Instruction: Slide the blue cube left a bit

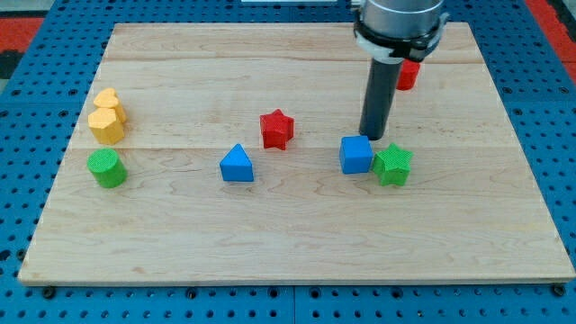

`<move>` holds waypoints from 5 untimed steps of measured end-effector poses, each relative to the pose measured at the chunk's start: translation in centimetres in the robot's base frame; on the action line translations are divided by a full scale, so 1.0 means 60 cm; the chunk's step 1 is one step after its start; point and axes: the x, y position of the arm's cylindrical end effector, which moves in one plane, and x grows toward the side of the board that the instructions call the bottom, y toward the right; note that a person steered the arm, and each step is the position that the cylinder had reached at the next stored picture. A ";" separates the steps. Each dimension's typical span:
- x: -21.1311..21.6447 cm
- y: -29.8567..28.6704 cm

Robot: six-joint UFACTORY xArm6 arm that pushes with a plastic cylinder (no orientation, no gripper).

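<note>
The blue cube (356, 155) sits on the wooden board right of centre, with a green star block (392, 165) touching its right side. My tip (372, 137) is just above the cube's upper right corner in the view, very close to it or touching it. The dark rod rises from there toward the view's top.
A blue triangular block (237, 165) lies left of the cube and a red star (276, 130) lies up and left of it. A red block (408, 75) is partly hidden behind the rod. A yellow heart (108, 100), a yellow block (106, 125) and a green cylinder (106, 168) stand at the left.
</note>
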 end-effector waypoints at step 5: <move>0.034 -0.028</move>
